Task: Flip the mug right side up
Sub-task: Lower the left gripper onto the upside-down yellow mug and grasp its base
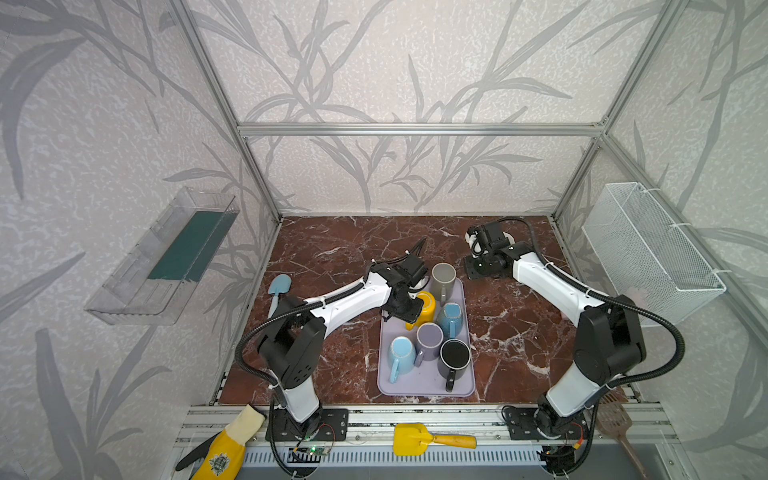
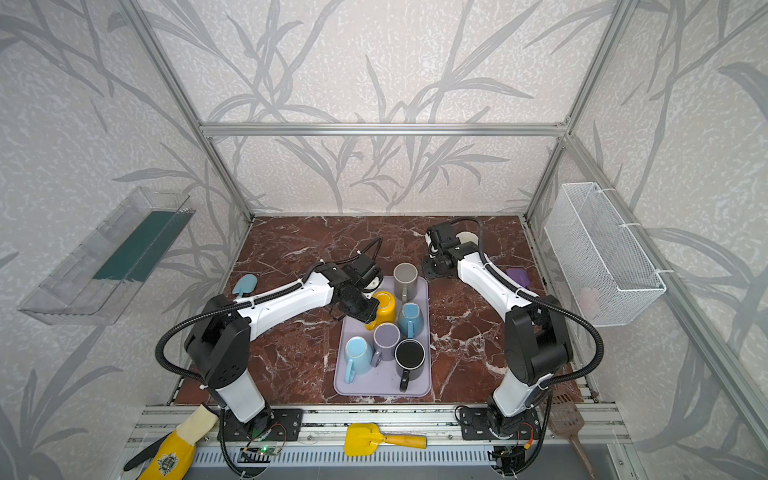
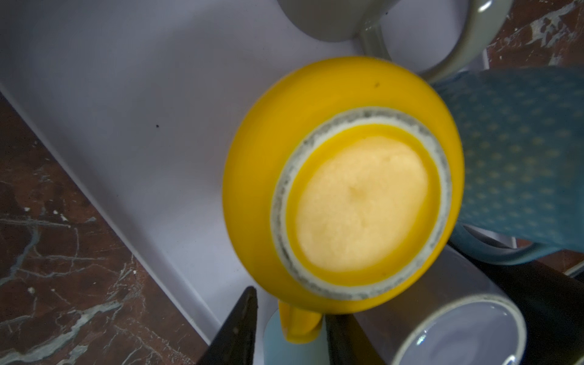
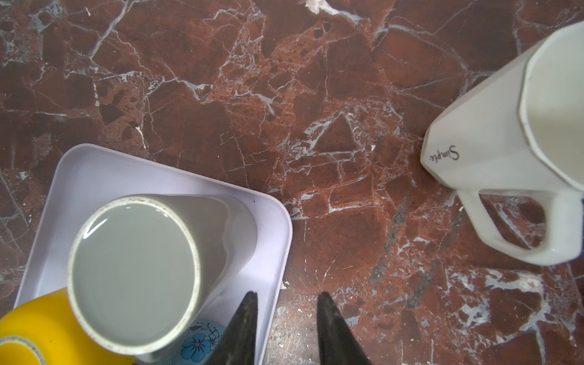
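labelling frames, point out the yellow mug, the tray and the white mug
yellow mug [image 3: 363, 205], left wrist view, upturned base
tray [image 1: 419, 381], in a top view, bare floor
white mug [image 4: 474, 132], right wrist view, side wall

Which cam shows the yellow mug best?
Left wrist: yellow mug fills frame, base up, handle between the fingers of the left end effector. Both top views show it small, partly behind the left arm; right wrist catches only an edge.

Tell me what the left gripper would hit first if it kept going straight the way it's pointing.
Most likely the handle of the yellow mug: it sits between the fingertips of the left gripper, with the upside-down body just beyond. Exact depth is hard to judge.
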Controlling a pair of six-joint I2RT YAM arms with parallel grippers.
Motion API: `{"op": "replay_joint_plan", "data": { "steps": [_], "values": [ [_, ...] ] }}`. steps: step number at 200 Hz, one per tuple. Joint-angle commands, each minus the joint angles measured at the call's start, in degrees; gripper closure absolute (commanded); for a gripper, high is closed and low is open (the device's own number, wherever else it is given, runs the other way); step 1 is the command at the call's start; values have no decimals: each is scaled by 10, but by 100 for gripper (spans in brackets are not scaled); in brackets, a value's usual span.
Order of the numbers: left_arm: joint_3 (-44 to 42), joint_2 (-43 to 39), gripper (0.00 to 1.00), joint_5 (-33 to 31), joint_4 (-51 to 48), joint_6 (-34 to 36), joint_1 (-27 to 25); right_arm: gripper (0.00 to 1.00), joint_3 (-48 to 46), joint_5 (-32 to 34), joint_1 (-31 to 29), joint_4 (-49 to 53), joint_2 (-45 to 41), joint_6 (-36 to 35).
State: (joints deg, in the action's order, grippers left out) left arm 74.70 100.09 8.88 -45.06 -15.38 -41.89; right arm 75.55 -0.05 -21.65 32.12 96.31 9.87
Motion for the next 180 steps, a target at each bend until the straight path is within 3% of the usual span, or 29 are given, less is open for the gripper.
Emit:
{"op": "replay_joint_plan", "data": {
  "steps": [1, 97, 180],
  "values": [
    [17, 8, 64, -15, -24, 18, -2, 66, -8, 2, -1, -1, -24, 5],
    [11, 15, 73, -20, -11, 14, -3, 66, -5, 1, -1, 0, -26, 4],
    [16, 30, 73, -26, -12, 16, -5, 66, 1, 1, -1, 6, -28, 0]
  ]
}}
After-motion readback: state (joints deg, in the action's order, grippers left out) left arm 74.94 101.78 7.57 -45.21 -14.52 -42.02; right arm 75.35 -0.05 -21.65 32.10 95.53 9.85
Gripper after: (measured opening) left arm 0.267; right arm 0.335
